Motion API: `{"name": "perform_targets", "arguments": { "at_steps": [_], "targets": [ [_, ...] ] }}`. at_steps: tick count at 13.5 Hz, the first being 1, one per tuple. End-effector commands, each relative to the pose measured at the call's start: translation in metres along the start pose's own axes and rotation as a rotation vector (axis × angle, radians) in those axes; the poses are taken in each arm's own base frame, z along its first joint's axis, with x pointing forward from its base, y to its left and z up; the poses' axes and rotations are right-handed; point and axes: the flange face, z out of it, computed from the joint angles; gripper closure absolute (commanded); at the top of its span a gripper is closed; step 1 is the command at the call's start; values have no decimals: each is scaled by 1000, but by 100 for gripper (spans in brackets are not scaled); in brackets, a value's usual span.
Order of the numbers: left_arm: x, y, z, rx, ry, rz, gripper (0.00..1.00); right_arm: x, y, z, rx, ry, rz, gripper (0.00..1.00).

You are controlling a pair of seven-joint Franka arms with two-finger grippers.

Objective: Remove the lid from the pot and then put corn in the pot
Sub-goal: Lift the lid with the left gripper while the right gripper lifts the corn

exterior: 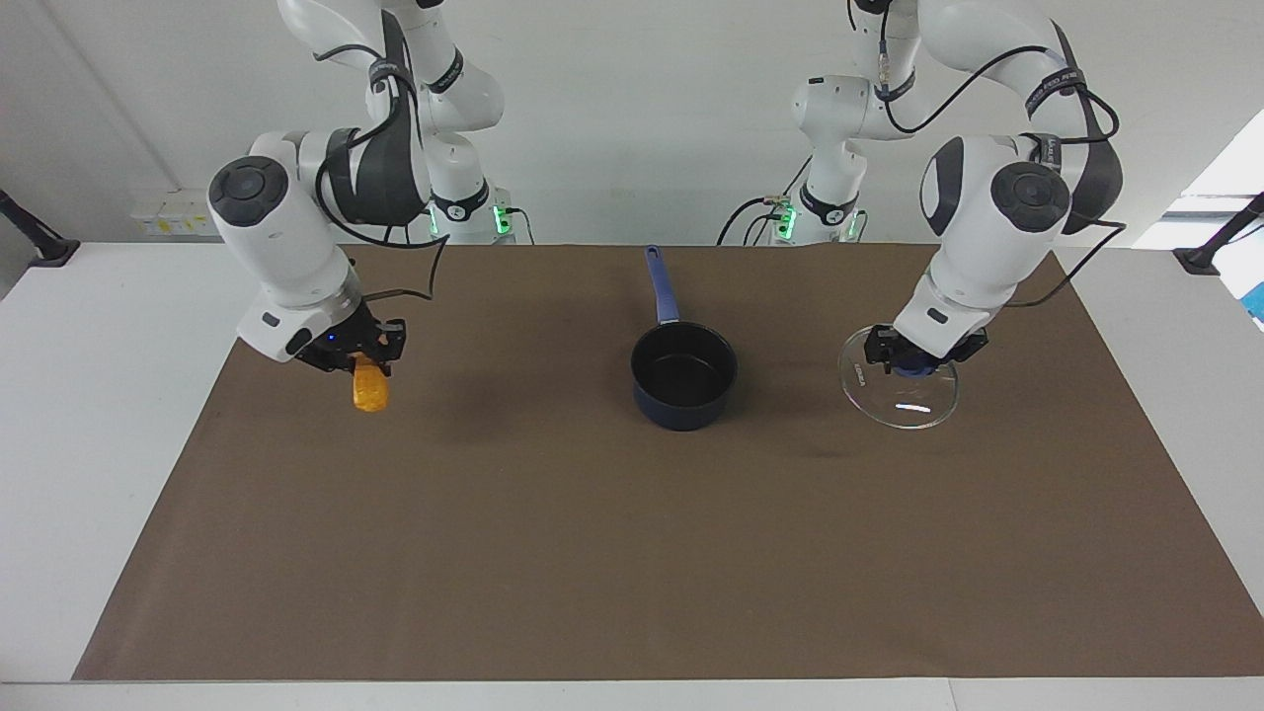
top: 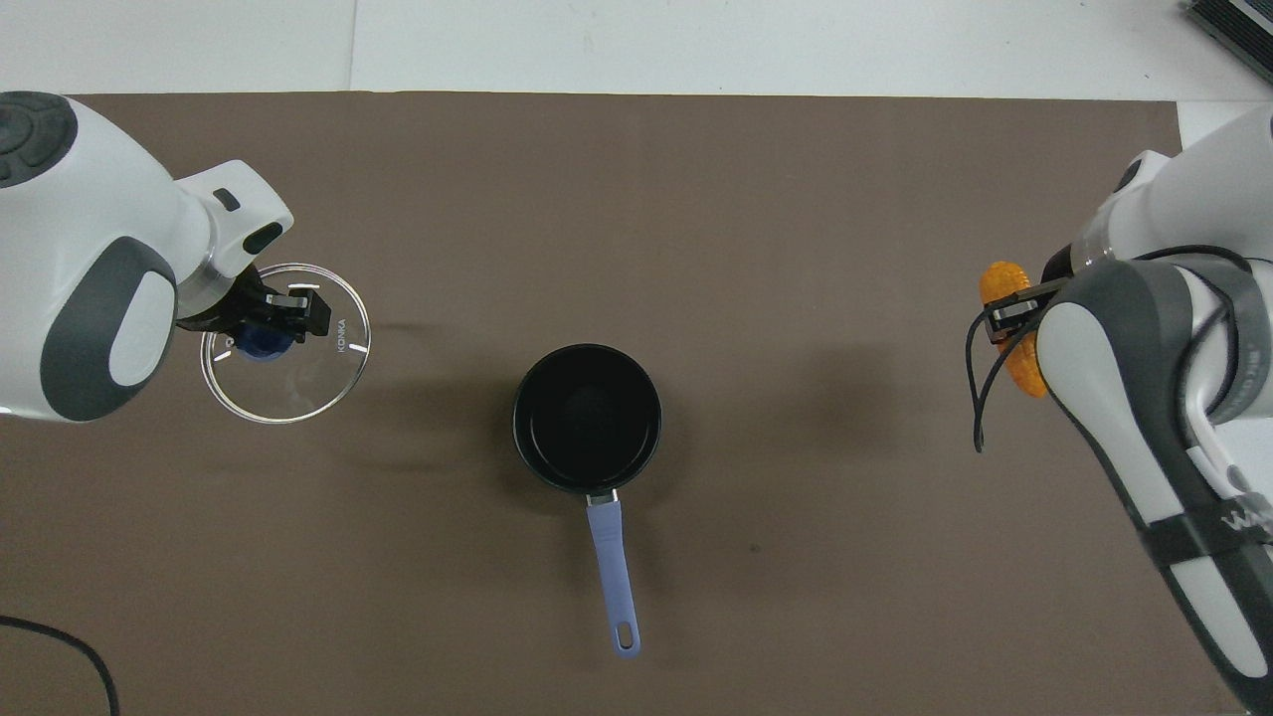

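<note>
- Tool positions come first, since your two arms are the biggest things here: the right tool (exterior: 367, 363) is toward the right arm's end of the bench, well apart from the pot, and its fingers are clamped around the middle of the corn (exterior: 371, 389), which lies level between them well above the brown mat (exterior: 612, 553).
- Your left tool (exterior: 916, 359) is on the pot's other flank, toward the left arm's end of the bench, closed around the blue knob of the lid (exterior: 901, 391). By the facing view the lid looks raised, well above the mat and not touching it.
- You can see why the lid is out there: held well away from the pot, it leaves the space above the pot free for the other arm.
- Between the two tools the pot (exterior: 684, 375) stands uncovered on the mat, its black inside showing nothing in it, its long handle pointing toward the robots. That keeps the handle out of a path coming in from the side.
- Your first step reads as done; the corn is not yet in the pot.
- Judged from this, you next carry the corn across until it is over the pot's mouth, then let go. With the cob held level, a release too close to the rim could tip it out onto the mat.
</note>
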Motion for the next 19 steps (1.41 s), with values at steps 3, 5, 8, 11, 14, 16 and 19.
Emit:
{"name": "perform_targets", "arguments": {
  "at_steps": [3,5,8,11,14,16,19],
  "targets": [
    [-35,-62,48,30,34,27,100,8,-118,-17,-37,8,66,100],
    [-39,-92,70,23,27,12,100,11,-156,-15,-27,34,151,100],
    [-55,-132,118,17,61,36,100,23,-241,-1,9,29,238,100],
    [-72,-148,157,19,112,52,100,31,-290,13,26,37,279,100],
    [-67,-149,156,21,117,71,0,31,-337,26,63,53,308,100],
    [-59,-151,139,23,109,85,0,28,-374,36,67,58,302,100],
    [-43,-151,96,19,73,73,0,30,-396,60,121,30,303,100]
  ]
}}
